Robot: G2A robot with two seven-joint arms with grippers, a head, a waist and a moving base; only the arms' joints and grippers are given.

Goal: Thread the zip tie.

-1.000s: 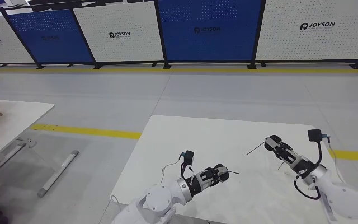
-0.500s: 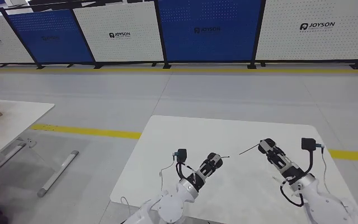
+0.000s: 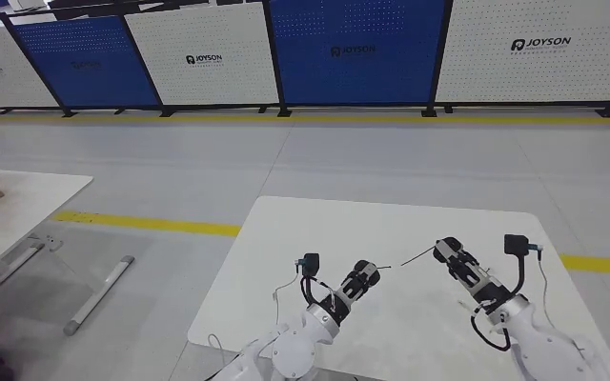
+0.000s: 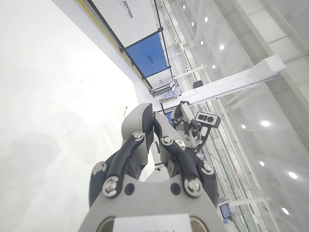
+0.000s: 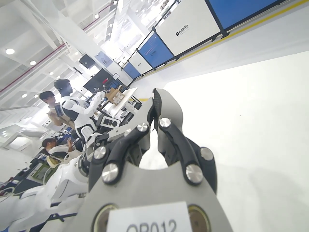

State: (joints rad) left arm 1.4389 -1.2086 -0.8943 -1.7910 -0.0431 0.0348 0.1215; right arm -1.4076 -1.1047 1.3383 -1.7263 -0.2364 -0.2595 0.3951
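White surface (image 3: 315, 229) under both arms: right gripper (image 3: 440, 251) pinches the thin black zip tie (image 3: 416, 257), tip aimed at the left gripper (image 3: 368, 272), which is pressed together on a short black stub (image 3: 384, 268); best to level the tips, then feed slowly.

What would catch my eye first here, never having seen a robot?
Over a white table, two pincers face each other, nearly nose to nose. The right pincer pinches a thin black zip tie aimed at the left pincer, from which a short black tip pokes back. Blue and white panels line the floor behind.
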